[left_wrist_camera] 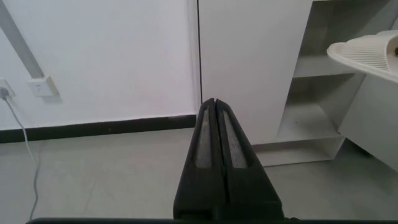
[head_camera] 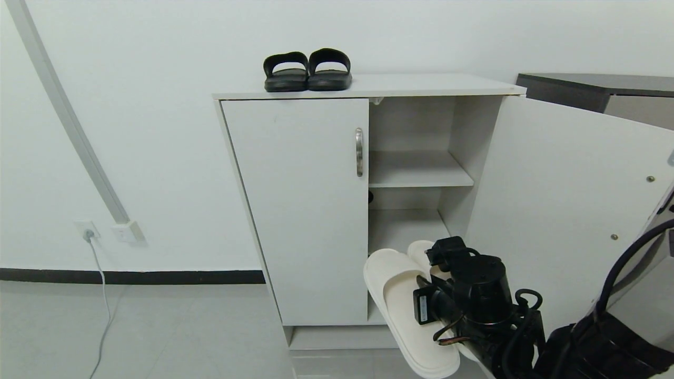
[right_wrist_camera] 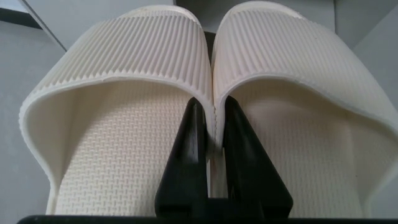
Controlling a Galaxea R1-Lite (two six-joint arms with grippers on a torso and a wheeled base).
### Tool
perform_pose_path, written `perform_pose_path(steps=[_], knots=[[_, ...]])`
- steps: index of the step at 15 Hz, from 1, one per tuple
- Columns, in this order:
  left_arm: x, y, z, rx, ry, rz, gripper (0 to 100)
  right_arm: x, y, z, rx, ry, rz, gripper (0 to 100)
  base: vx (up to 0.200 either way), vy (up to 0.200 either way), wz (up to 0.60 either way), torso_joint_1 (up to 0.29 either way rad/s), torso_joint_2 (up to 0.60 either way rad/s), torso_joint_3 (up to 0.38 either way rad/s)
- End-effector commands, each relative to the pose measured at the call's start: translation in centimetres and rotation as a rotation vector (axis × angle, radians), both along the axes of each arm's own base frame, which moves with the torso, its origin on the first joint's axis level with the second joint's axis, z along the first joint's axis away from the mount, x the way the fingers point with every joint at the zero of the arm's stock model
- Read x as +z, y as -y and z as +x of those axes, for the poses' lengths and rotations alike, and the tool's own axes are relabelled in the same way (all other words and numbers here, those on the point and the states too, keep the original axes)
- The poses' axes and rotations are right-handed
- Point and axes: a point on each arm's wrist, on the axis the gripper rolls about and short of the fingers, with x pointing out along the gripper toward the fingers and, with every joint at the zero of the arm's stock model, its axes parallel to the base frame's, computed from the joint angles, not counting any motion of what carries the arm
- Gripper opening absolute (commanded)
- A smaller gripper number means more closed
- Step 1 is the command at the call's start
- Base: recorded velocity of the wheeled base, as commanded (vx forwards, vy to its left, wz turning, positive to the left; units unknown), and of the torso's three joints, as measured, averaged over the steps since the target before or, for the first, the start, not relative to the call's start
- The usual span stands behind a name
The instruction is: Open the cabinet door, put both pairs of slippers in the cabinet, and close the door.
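Right gripper (right_wrist_camera: 214, 109) is clamped on the white slippers (right_wrist_camera: 124, 155). Its two black fingers (right_wrist_camera: 198, 124) pinch the inner strap edges where the pair meets, so both hang together, side by side. From the head camera, the white slippers (head_camera: 400, 295) run on a long slant. Their far ends are raised ahead of the gripper toward the lower compartment (head_camera: 405, 226), and the near ends dip below it. It's hard to call which end is the toe. The wrist hides part of the second slipper, but one of the gripper's fingertips shows past it.

Just ahead stands the cabinet (head_camera: 295, 210), its right door (head_camera: 558, 210) swung wide beside the gripper and its left door (head_camera: 305, 184) closed. Above and beyond the gripper, the black slippers (head_camera: 308, 71) sit side by side on the cabinet's top surface, long axes running front to back, strap openings facing the robot.

Left gripper (left_wrist_camera: 215, 106) is fully clenched on nothing, fingers pressed flat together above the floor (left_wrist_camera: 112, 168), well off to the side of the cabinet opening.
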Motion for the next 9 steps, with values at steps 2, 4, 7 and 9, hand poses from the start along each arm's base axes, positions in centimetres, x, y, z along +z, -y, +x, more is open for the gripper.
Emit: perform_pose_path(steps=[2,4,7,9], knots=[[-0.1,0.0,0.0,-0.002,-0.002,-0.002,0,0.4,-0.4,0.9,-0.052,0.03,0.005,0,0.0,0.0,0.0,0.0,0.0,0.0],[0.0,0.0,0.0,-0.002,0.0,-0.002,0,0.7,-1.7,3.2,-0.212,0.101,0.003,0,0.0,0.0,0.0,0.0,0.0,0.0],[0.0,0.0,0.0,0.0,-0.001,-0.01,0,-0.4,-1.9,5.1,-0.311,0.11,-0.023,0,0.0,0.0,0.0,0.0,0.0,0.0],[-0.1,0.0,0.0,0.0,-0.002,-0.01,0,-0.5,-1.8,5.2,-0.323,0.107,-0.01,0,0.0,0.0,0.0,0.0,0.0,0.0]])
